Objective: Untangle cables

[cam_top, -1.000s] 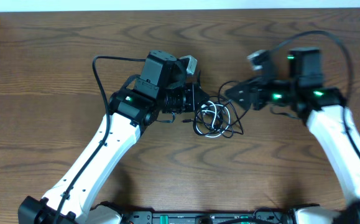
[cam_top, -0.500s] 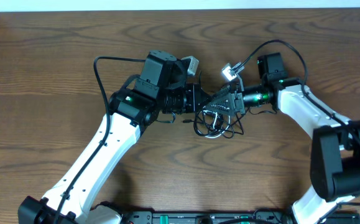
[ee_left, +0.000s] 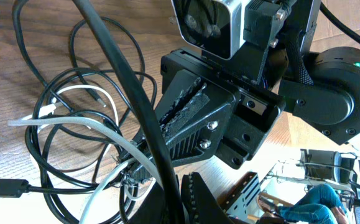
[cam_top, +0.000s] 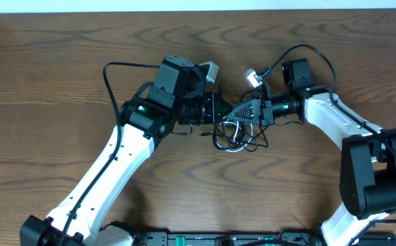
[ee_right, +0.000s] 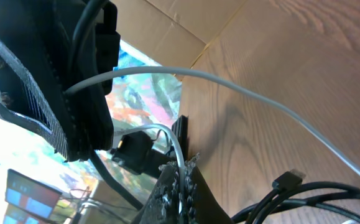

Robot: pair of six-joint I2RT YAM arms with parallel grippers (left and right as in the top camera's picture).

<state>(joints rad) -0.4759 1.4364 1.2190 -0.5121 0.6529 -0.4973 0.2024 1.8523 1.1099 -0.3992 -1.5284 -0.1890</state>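
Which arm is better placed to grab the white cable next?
Right, likely: the closed right pincer is in the tangle with the white cable between its fingers; the left pincer sits at its edge.

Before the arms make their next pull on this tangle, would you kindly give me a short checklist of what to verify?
1. Both hands at the tangle: ok. The left hand and right hand meet at the tangle.
2. Firm hold on a cable: cannot tell for either hand.
3. White cable told apart from the black cables: ok in the left wrist view.
4. Loops freed: not ok, they cross one another.
5. Gap between the hands: not ok, they look very close.
6. Room on the table to pull apart: ok, bare wood on both sides.
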